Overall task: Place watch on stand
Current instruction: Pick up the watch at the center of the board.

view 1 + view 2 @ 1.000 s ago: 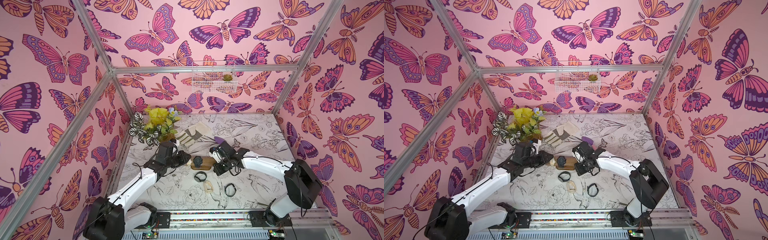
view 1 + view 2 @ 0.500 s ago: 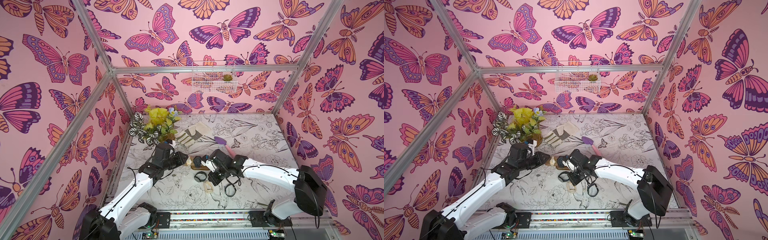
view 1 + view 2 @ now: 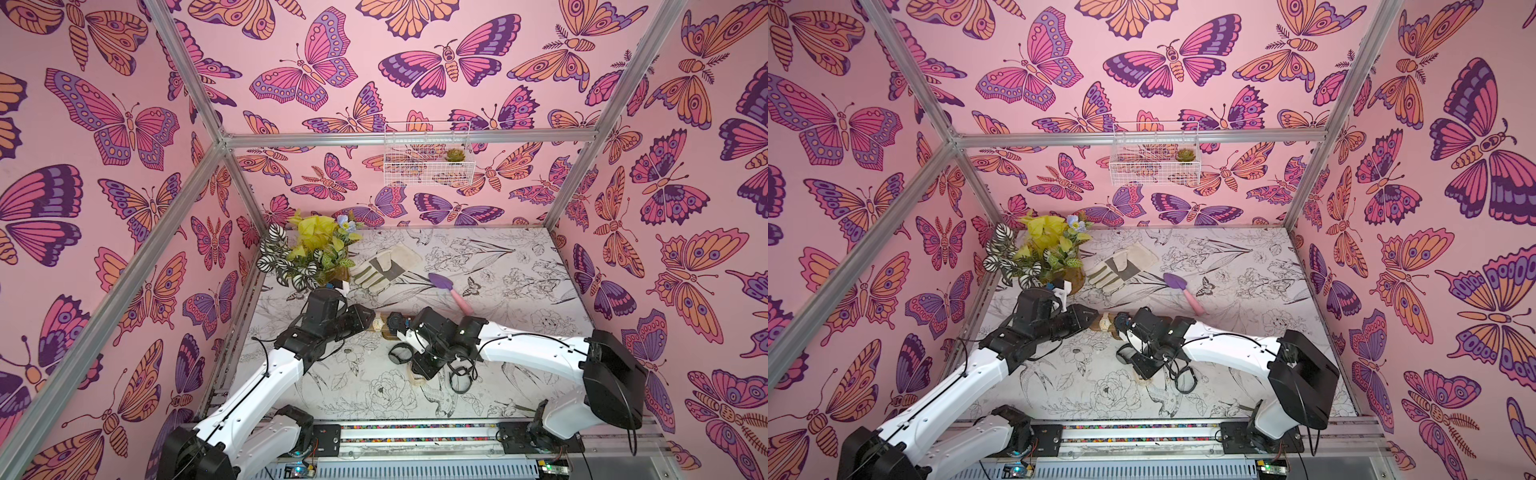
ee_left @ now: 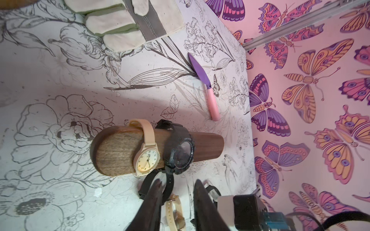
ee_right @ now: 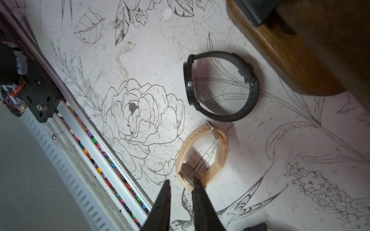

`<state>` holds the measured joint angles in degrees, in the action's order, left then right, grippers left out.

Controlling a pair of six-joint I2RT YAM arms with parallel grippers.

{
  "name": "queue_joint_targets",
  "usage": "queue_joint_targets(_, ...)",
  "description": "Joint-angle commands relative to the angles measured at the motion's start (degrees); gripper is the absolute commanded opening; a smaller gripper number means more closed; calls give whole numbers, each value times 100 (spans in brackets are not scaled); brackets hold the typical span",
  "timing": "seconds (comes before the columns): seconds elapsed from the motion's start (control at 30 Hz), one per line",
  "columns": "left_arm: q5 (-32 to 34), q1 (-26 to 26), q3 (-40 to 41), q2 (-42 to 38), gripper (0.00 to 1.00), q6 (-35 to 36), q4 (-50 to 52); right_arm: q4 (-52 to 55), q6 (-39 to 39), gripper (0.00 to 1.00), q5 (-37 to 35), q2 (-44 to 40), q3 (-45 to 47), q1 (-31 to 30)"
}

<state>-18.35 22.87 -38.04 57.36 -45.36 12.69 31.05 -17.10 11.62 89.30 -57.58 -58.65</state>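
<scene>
Plainly, the cream watch (image 4: pixel 147 160) sat wrapped round the stand (image 4: pixel 116 152), just beside a chunky black watch (image 4: pixel 180 156) on the same wooden bar. The left jaws stood moderately apart and empty, just short of the bar. The right jaws, narrowly parted and holding nothing, hung over a beige watch (image 5: pixel 221 148) lying on the counter (image 5: pixel 140 50) near a slim black watch (image 5: pixel 190 86).
</scene>
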Motion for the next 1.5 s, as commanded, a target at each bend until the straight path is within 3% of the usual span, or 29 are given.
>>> queue_joint_targets(0.0, 77, -54, 127, -108, 40, 107, 251, 40, -85, 27, -152, 288, 39, -130)
queue_joint_targets(0.5, 77, -81, 151, -164, 52, 74, 255, -517, -307, 30, -109, 890, -104, -173)
queue_joint_targets(0.8, 77, -110, 72, -182, 54, 115, 266, -688, -364, 6, 437, 820, -137, -165)
queue_joint_targets(0.93, 87, -108, 23, -231, 53, 181, 287, -478, -346, 2, 657, 586, -266, -157)
queue_joint_targets(1.17, 27, -108, -61, -676, 54, 484, 278, -373, -600, 0, 1883, 119, -601, 47)
queue_joint_targets(1.33, -41, -108, -110, -1100, 72, 597, 180, -919, -1275, 0, 2819, -353, -745, 488)
queue_joint_targets(1.47, -169, -76, -12, -1443, 74, 608, -111, -1620, -2060, 0, 3411, -521, -747, 1051)
